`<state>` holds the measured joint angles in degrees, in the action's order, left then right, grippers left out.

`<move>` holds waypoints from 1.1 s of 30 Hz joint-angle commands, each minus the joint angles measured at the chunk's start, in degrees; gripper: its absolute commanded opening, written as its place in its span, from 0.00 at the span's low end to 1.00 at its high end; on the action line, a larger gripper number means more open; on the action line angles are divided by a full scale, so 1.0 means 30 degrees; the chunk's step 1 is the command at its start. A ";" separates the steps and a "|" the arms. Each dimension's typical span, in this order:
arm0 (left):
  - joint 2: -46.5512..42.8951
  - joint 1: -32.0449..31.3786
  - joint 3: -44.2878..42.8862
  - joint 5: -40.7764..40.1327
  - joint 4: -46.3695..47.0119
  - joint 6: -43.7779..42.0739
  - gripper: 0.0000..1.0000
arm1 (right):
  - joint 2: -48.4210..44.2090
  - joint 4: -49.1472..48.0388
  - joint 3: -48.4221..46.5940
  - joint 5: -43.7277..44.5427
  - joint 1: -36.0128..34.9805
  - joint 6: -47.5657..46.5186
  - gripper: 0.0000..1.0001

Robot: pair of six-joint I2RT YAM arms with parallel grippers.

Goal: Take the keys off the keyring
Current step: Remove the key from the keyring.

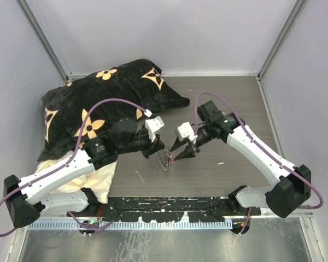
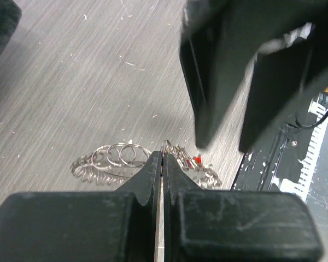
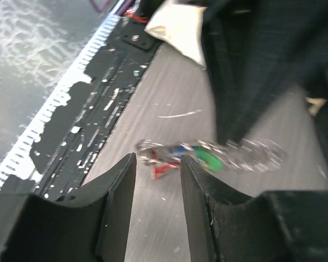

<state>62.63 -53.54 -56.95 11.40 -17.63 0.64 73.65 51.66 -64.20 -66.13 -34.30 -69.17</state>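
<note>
Pinching the silvery coiled-wire keyring point(image 2: 112, 159) in my left gripper point(image 2: 163, 157), clamped tight. My right gripper point(image 3: 157, 166) has its jaws parted halfway, holding nothing, just beside the tiny coloured-head keys point(image 3: 206, 158).

Grey woodgrain table point(image 1: 235, 103); pale walls point(image 1: 153, 33); black flowered cushion point(image 1: 115, 90).

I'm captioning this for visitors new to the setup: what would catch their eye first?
At the middle of the table, the left gripper is shut on the silvery coiled keyring, while the right gripper stands open, facing the colour-headed keys. Next comes the black cushion with tan flower prints at the far left, lying over a cream cloth.
</note>
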 commanded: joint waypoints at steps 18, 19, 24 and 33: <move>-0.0214 0.0209 0.0291 0.2899 0.2507 -0.0684 0.00 | -0.0108 -0.9907 0.1310 0.1733 0.1808 1.0632 0.17; -0.0233 0.0195 0.0313 0.2868 0.2507 -0.0684 0.00 | -0.0155 -0.9391 0.1345 0.1296 0.1729 0.9879 0.17; -0.0283 0.0209 0.0336 0.2797 0.2569 -0.0659 0.00 | -0.0233 -0.7855 0.1236 0.0469 0.1391 0.8095 0.23; -0.0468 0.0187 0.0378 0.2682 0.2551 -0.0656 0.00 | -0.0203 -0.6483 0.1040 -0.0339 0.1101 0.6705 0.25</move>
<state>62.67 -53.12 -55.07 18.44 -16.03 -0.95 73.56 30.94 -59.90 -64.71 -30.44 -46.50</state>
